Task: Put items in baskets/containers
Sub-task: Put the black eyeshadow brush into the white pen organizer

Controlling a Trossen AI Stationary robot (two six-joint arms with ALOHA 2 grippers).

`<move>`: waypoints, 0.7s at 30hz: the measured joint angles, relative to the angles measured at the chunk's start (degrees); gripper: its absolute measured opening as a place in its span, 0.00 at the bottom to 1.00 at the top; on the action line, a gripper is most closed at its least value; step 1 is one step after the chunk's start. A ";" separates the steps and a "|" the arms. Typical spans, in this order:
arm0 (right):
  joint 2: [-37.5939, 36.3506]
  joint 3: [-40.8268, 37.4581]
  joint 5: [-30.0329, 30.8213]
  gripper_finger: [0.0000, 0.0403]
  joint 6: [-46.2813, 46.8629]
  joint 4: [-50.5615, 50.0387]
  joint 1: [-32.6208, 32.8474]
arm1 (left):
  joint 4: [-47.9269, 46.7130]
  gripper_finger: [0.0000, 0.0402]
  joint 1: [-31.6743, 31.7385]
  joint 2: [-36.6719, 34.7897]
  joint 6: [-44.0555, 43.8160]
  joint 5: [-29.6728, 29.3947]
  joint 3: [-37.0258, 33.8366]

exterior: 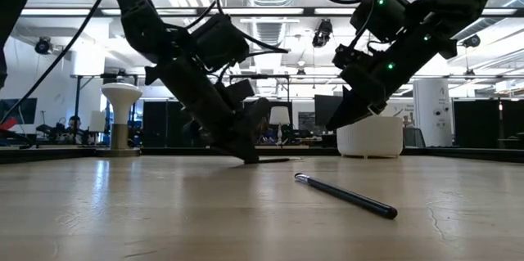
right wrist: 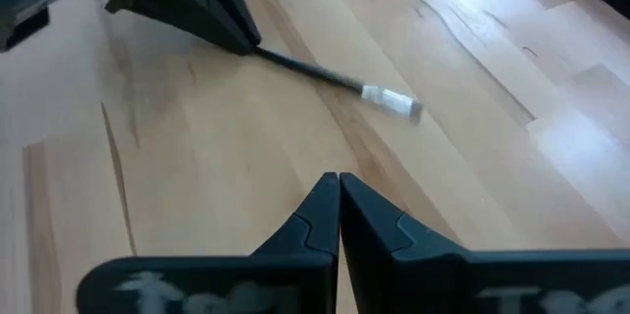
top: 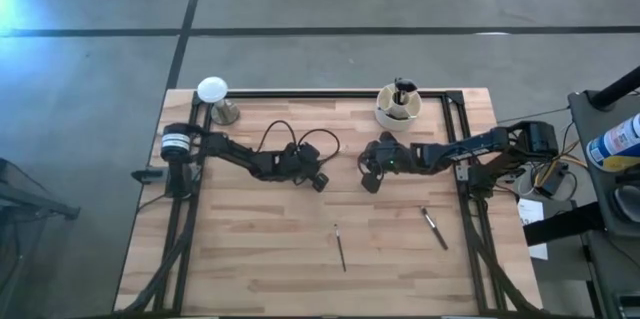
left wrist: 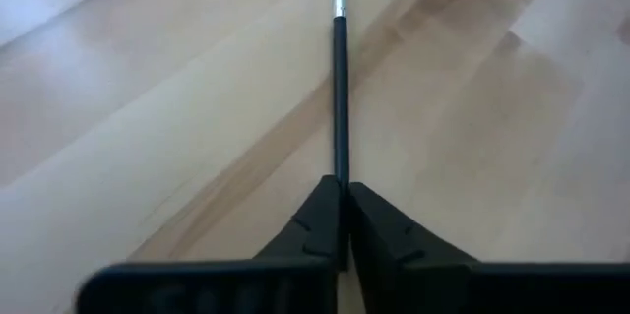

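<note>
Two brushes [top: 340,248] lie loose on the bench [top: 250,259] while the left end effector [left wrist: 344,218] pinches a third low for lifting, the right end effector [right wrist: 339,206] pressed together, empty

My left gripper [left wrist: 344,218] hides the rear end of the thin black-handled makeup brush with a silver ferrule [left wrist: 341,78] between its closed jaws, and the brush's tip sits so near the left wrist picture's edge that its bristles are hard to make out. In the high view the small cream-white round cup [top: 398,108] is clear enough for me to see the one dark brush handle standing in it and its inner dividers. In the low view my right gripper [exterior: 332,119] covers part of the cup.
</note>
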 joint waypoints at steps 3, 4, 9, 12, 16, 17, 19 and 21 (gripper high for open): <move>0.00 0.00 -0.02 0.02 0.02 0.02 -0.44 | -0.30 0.02 0.00 0.02 0.51 3.13 -1.08; 0.00 0.00 -0.02 0.02 0.05 0.02 -0.47 | -0.16 0.02 0.00 0.02 0.58 3.66 -1.54; 0.00 -0.11 -0.42 0.02 3.25 2.35 -0.89 | 3.99 0.01 -0.20 -1.77 -0.74 4.83 -5.60; 0.01 -0.15 -0.50 0.02 6.45 3.42 -1.99 | 12.36 0.00 -0.22 -3.41 -2.12 5.19 -9.81; 1.36 -0.18 -3.31 0.06 9.82 6.03 -3.89 | 24.67 0.00 -0.24 -4.57 -3.67 5.35 -15.68; 2.22 -0.20 -4.58 0.08 10.65 7.60 -4.40 | 27.48 0.00 -0.26 -4.61 -3.94 5.41 -17.04; 4.10 -0.15 -6.89 0.11 12.78 10.31 -5.21 | 31.30 0.00 -0.35 -4.61 -4.33 5.51 -19.22; 6.31 -0.18 -8.45 0.15 14.45 13.58 -5.67 | 34.52 0.00 -0.47 -4.59 -4.30 5.49 -20.92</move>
